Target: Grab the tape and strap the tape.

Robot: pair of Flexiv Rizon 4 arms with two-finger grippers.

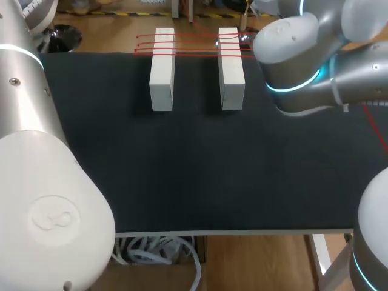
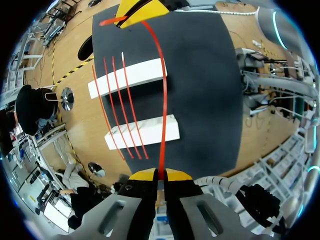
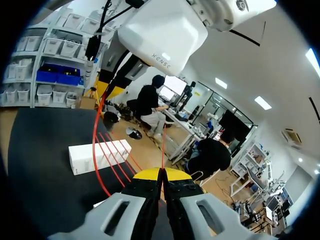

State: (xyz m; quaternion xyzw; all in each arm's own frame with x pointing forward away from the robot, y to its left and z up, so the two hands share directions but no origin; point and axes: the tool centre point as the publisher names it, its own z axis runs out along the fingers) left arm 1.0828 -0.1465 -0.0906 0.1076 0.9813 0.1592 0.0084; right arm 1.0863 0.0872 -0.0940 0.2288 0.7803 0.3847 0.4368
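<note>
Red tape (image 2: 161,95) stretched between both grippers, crossing over two white blocks (image 1: 162,73); more strands lie across blocks. Left gripper (image 2: 160,174) clenched on one end, right gripper (image 3: 162,174) pinching other. Black table (image 1: 212,170) beneath.

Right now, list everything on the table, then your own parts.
white blocks: two, white, side by side but apart, at the table's far side
tape: five strips, red, four lying across both blocks, one running between the two grippers
table: one, black top, under the blocks
left gripper: one, yellow tips, shut on the tape
right gripper: one, yellow tips, shut on the tape
left arm: one, white, at the table's left
right arm: one, grey, at the far right
</note>
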